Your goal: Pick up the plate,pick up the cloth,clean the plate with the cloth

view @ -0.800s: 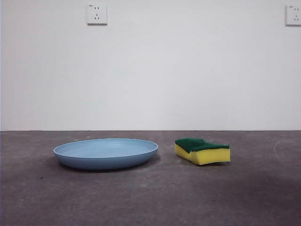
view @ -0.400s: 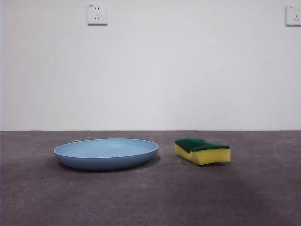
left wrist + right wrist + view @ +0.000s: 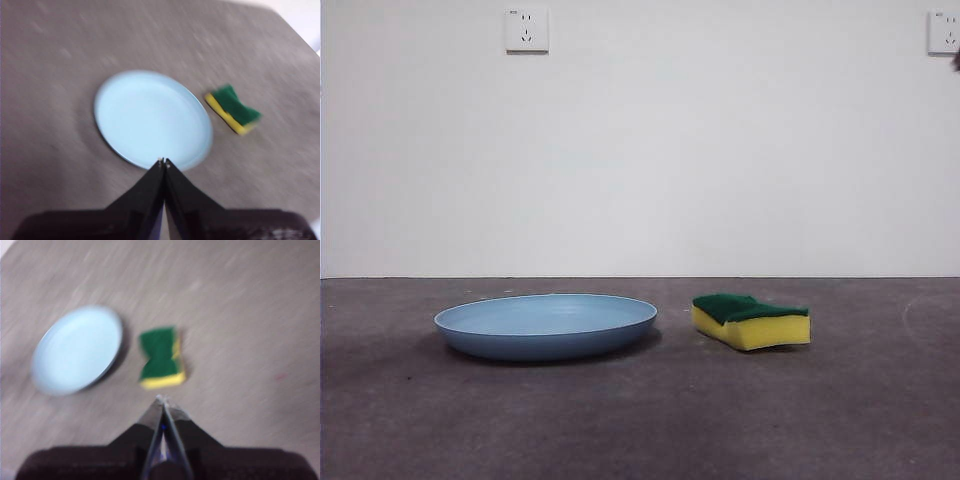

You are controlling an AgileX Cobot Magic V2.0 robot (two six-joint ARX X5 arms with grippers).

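The light-blue plate (image 3: 545, 325) lies flat on the grey table, left of centre in the front view. The cloth, a yellow sponge with a dark green top (image 3: 751, 320), lies just to its right, apart from it. My left gripper (image 3: 163, 162) is shut and empty, high above the table over the near rim of the plate (image 3: 150, 117). My right gripper (image 3: 161, 399) is shut and empty, high above the table near the sponge (image 3: 161, 357). The plate (image 3: 77, 350) also shows in the right wrist view. Both wrist views are blurred.
A black tip (image 3: 956, 60) of an arm shows at the top right edge of the front view. Two wall sockets (image 3: 526, 30) sit on the white wall behind the table (image 3: 640, 420).
A black arm tip has come into the front view at the top right edge. The plate and the sponge have not moved.
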